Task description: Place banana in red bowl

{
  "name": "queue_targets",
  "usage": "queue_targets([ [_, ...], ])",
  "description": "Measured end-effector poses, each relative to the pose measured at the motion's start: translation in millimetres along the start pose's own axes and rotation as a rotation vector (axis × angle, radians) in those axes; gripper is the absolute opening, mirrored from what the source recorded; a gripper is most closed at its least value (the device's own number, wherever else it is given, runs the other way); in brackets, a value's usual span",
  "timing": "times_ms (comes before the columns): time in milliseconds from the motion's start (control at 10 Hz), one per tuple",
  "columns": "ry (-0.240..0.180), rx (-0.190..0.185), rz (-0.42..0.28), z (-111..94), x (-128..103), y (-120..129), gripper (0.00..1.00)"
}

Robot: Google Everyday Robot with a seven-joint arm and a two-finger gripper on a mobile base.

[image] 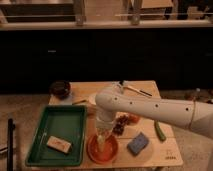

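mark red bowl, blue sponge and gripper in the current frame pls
red bowl (pixel 93 154), camera view, lower left rim.
blue sponge (pixel 137 144), camera view, middle of its top face.
gripper (pixel 102 135), camera view, its lower end, just above the red bowl.
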Motion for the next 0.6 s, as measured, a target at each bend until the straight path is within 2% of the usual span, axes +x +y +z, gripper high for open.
queue_targets([
  [300,-0.026,-0.012,0.003,-1.2,-3.5,-0.8,0.48],
  [600,-0.032,-0.02,0.0,-2.2,-5.5,-0.9,0.76],
])
